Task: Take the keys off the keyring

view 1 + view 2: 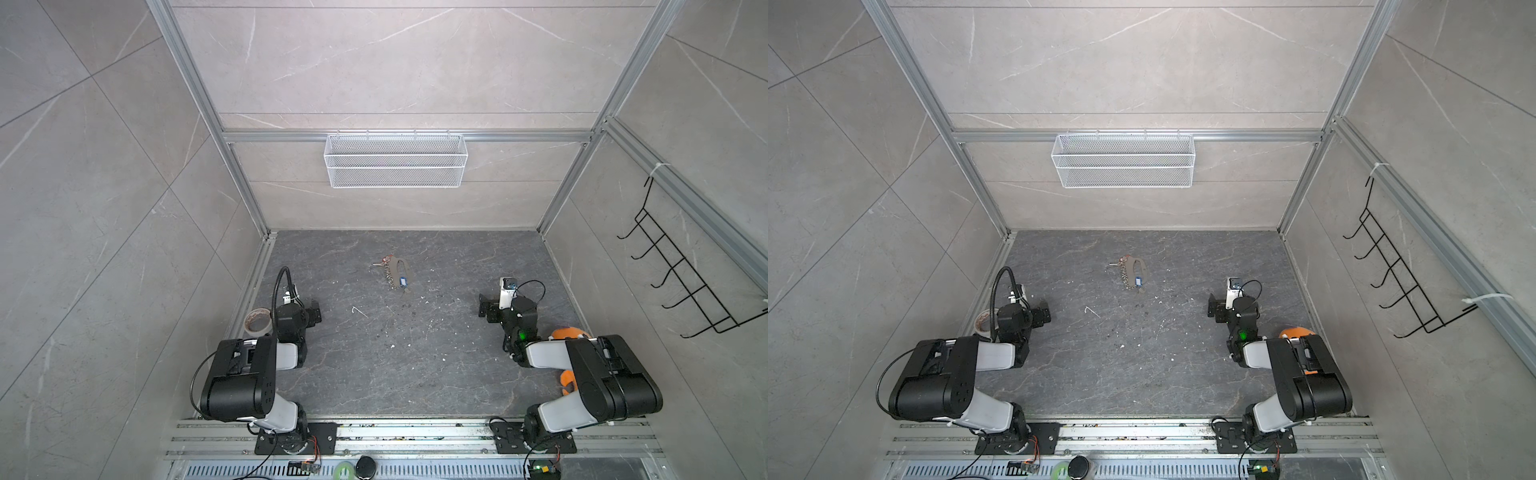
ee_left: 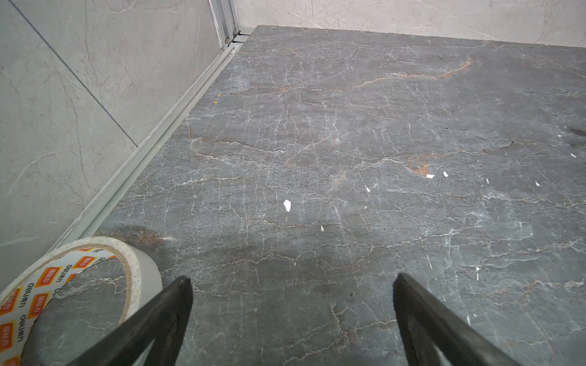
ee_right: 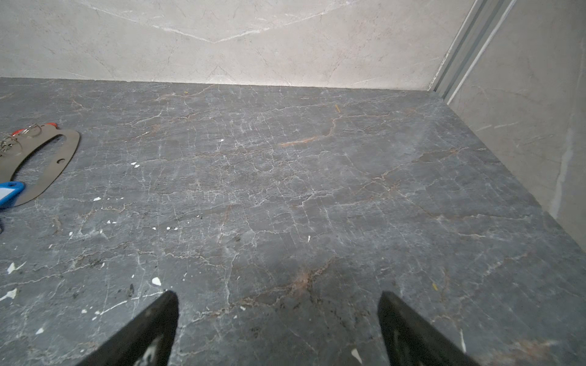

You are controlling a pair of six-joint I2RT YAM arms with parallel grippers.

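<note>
The keyring lies at the far middle of the dark table in both top views: a chain of small silver rings on a flat grey tag. A blue key label rests on the tag's near end, also seen as the blue label at the right wrist view's edge. A silver key points left at the far end, and a red key peeks out behind the rings. My left gripper and right gripper both stand open over bare table, well short of the keyring.
A tape roll sits right beside my left gripper, by the left wall rail. An orange object lies behind the right arm. A white mesh basket hangs on the back wall and a black hook rack on the right wall.
</note>
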